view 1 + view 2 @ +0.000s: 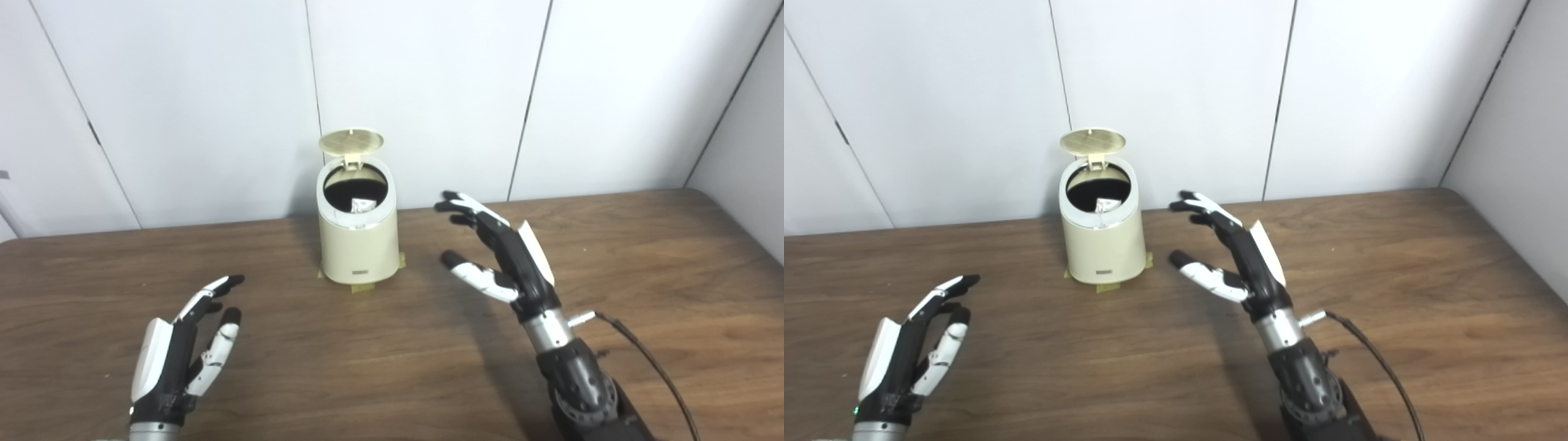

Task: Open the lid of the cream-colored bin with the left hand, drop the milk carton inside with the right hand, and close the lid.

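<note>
White wall panels (429, 92) back a brown wooden worktop (643, 257), and I see both of my hands raised over it with nothing in either.

My right hand (502, 254) is spread wide, fingers (474, 208) extended and apart from the thumb (478, 272), palm turned toward the left. It touches nothing. Its forearm comes up from the bottom edge at a slant, leaning left and away from me, with a black cable (649, 361) trailing off the wrist toward the bottom right corner.

My left hand (184, 349) is also empty, near the front edge on the left side. Its fingers are loosely apart and pointing up and to the right, the thumb close beside them, the white back plate facing left.

I find the cream-colored bin (359, 245) near the back edge of the worktop, about midway along it, sitting on bits of tape. Its lid (351, 141) stands open, tipped up at the rear hinge. Inside the dark opening I can make out the milk carton (362, 204), a small pale shape low against the near wall. The bin lies just left of my right hand's fingertips, a gap between them, and well apart from my left hand, beyond it and to the right.
</note>
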